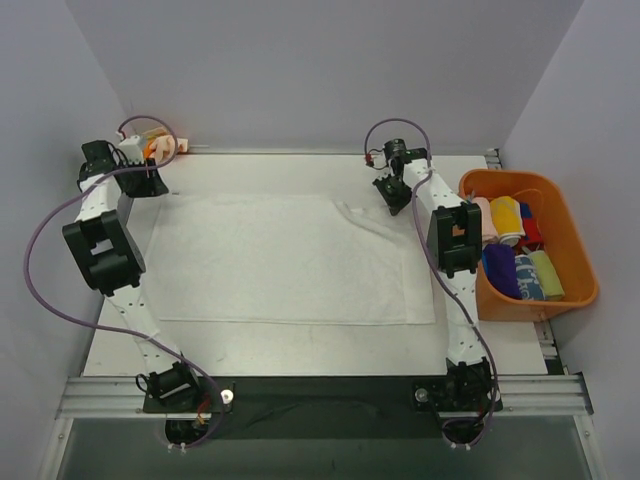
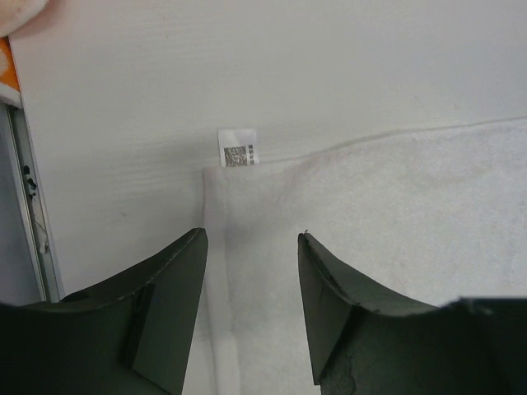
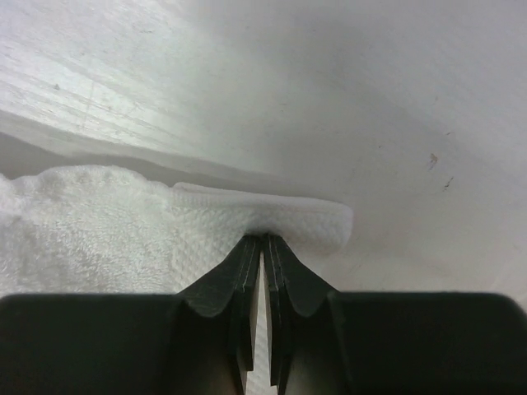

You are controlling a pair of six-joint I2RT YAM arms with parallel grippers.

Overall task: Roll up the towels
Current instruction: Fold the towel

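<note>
Nearest, a bare strip of table [image 1: 300,340] is noted ahead of the arm bases. Beyond it the white towel [image 1: 290,260] is spread flat, unrolled, filling most of the surface. To its right, just off the table edge, the orange bin [image 1: 530,306] is seen with the small coloured rolled towels [image 1: 515,250] packed inside.

At the far left corner the left gripper [image 2: 252,237] is poised with jaws moderately wide, set astride the towel's left hem; nothing is gripped. A label tag [image 2: 237,148] is visible at that corner. At the far right corner the right gripper [image 3: 262,240] is closed to a thin slit, and the hem is pinched at its tips; the cloth there is rumpled and folded over. Farthest left, the cream towel with orange blotches [image 1: 150,148] is bunched against the back wall.

Risks, judged: only one corner is secured, so a skewed or conical roll is likely if the right side is drawn first. The shallow pinch may slip. The left jaws may close on table rather than cloth if lowered off the hem.
</note>
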